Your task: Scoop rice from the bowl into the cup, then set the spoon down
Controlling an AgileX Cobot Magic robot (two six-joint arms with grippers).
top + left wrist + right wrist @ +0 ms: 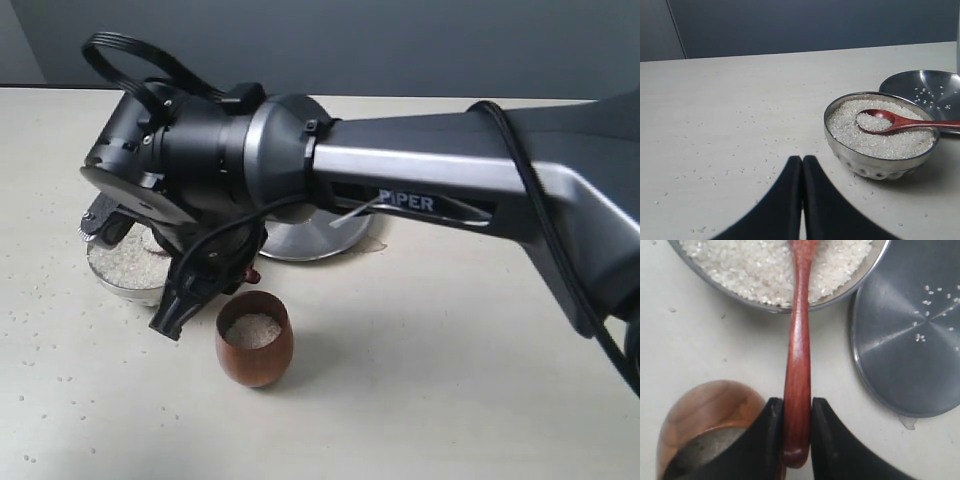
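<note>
Pale tabletop (450,380), stray grains. Right gripper (797,412) pinches spoon (797,350) by handle end, likely for reach; head loaded in bowl (875,167) of rice (845,125); cup (254,355) just beside. Left gripper (802,167) closed, empty.

Round deep steel bowl (875,167): polished metal, dimpled lower wall. Slim reddish-brown wooden spoon (797,355): glossy, smooth finish. Small rounded reddish-brown wooden cup (255,365): smooth, satin, grain visible. Flat steel plate (905,355): brushed metal, radial sheen. Pale tabletop (730,100): matt, smooth. White uncooked rice (850,125): dull, granular.
</note>
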